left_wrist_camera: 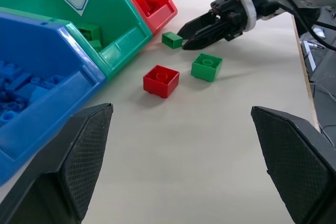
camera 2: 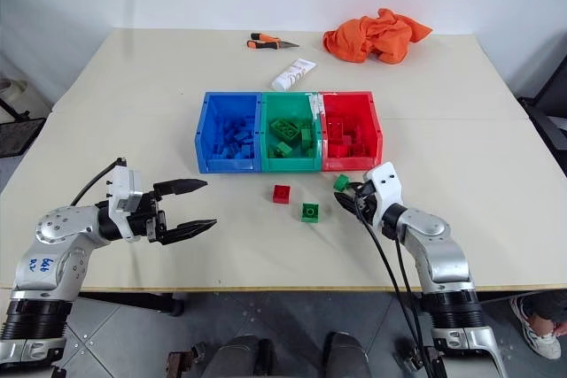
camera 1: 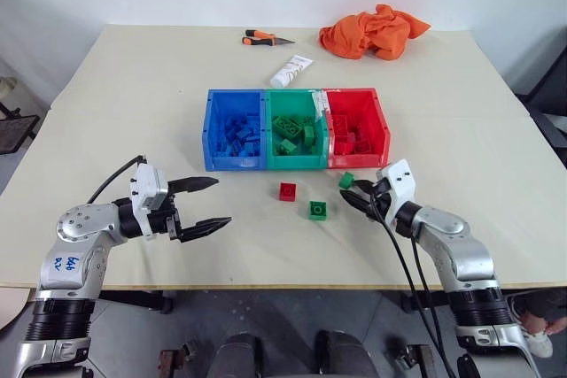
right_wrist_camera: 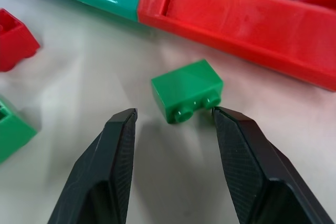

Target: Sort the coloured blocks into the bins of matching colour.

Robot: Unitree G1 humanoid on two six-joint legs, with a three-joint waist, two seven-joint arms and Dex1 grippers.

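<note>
Three bins stood joined in a row on the table [camera 1: 133, 86]: a blue bin [camera 1: 234, 130], a green bin [camera 1: 295, 130] in the middle and a red bin [camera 1: 356, 128], each with blocks of its own colour inside. In front of them, three blocks lay loose on the table. A red block [camera 1: 287, 191] sat just in front of the green bin, and a green block [camera 1: 318, 210] sat near it, a bit closer to the robot. A smaller green block [camera 1: 346, 181] lay on its side just in front of the red bin, with its studs facing the right gripper [right_wrist_camera: 173, 121]. That gripper was open, with one finger on each side of the small green block, very close to it but not holding it. The left gripper [camera 1: 211, 203] was open wide too and hung over the bare table, well apart from the blocks, holding nothing. Behind the bins lay a white tube [camera 1: 291, 70], a small tool with an orange handle [camera 1: 267, 39] and an orange cloth [camera 1: 374, 31].
</note>
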